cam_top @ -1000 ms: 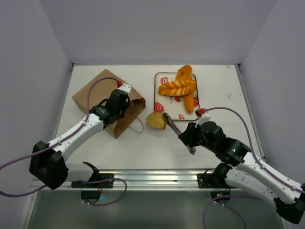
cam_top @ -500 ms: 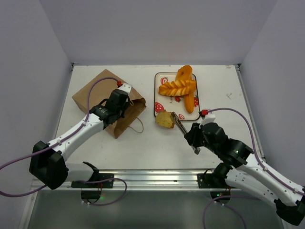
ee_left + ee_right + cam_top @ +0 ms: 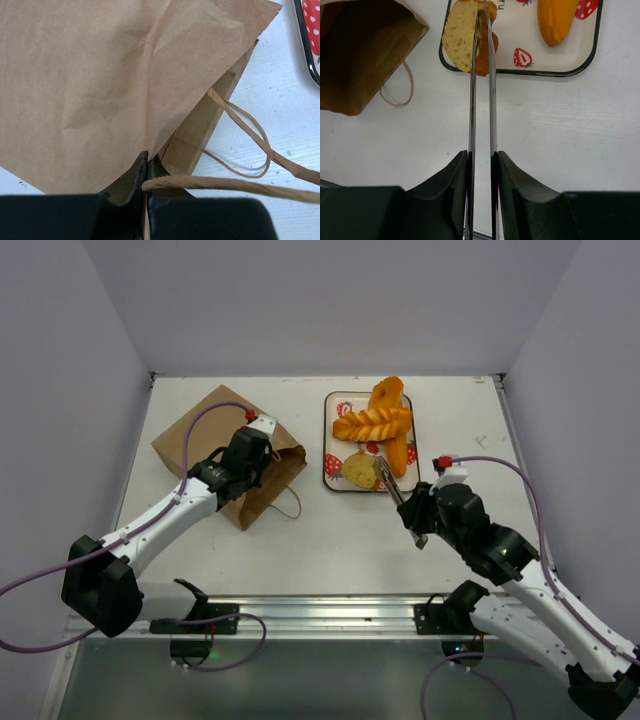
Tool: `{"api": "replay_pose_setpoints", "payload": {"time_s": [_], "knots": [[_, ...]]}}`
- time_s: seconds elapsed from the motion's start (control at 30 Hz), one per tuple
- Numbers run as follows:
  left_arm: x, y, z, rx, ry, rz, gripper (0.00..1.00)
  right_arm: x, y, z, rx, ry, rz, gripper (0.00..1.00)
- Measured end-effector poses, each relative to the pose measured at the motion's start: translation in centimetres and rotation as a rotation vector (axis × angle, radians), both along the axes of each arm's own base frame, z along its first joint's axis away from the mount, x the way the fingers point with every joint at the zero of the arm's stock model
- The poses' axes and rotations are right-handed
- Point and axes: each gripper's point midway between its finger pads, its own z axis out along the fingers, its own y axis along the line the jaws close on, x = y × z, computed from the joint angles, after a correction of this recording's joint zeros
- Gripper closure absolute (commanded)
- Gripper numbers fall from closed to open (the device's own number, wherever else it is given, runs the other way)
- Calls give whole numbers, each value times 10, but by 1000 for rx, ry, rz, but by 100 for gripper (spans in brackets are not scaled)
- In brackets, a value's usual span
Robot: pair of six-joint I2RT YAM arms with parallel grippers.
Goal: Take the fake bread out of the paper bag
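The right gripper [image 3: 481, 161] is clamped on metal tongs [image 3: 482, 90], whose tips pinch a pale, speckled slice of fake bread [image 3: 461, 37] with an orange crust over the near left corner of the strawberry-print tray [image 3: 540, 73]. On the tray lie a glossy golden braided loaf [image 3: 372, 424] and smooth orange loaves [image 3: 398, 448]. The left gripper [image 3: 146, 172] is closed on the top wall of the brown paper bag [image 3: 90, 75], lying left of the tray.

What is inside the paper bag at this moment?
In the right wrist view the open mouth of the paper bag shows only dark, bare inner walls. Its deeper end is hidden under the top sheet, pinched by the left hand.
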Motion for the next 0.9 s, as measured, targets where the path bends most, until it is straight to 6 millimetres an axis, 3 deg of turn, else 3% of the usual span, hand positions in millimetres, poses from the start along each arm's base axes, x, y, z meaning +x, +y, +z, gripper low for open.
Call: {"api": "replay_pose_setpoints", "payload": {"time_s": [0.27, 0.9], "knots": [[0, 0, 0, -1, 1, 1, 100, 27, -16, -2, 3, 36, -72, 86], [0, -2, -1, -11, 7, -8, 100, 76, 7, -32, 25, 107, -45, 88]]}}
